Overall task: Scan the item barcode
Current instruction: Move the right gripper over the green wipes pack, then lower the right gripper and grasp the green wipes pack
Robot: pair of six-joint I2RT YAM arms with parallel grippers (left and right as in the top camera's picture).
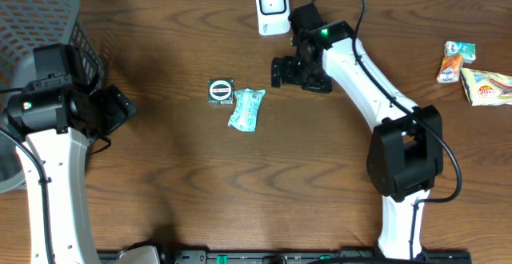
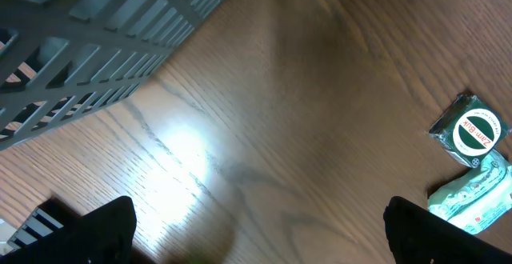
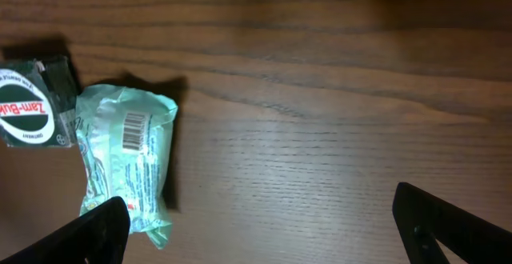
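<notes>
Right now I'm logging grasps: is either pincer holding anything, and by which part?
Nothing is held: left pincer and right pincer both stand open above the brown wooden table.

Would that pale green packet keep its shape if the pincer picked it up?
Probably not: the pale green packet looks like creased, puffy wrap, so it would likely dent under a squeeze. It seems light for its size. Lying flat on the wooden table, it should slide rather than roll, and its barcode might wrinkle.
</notes>
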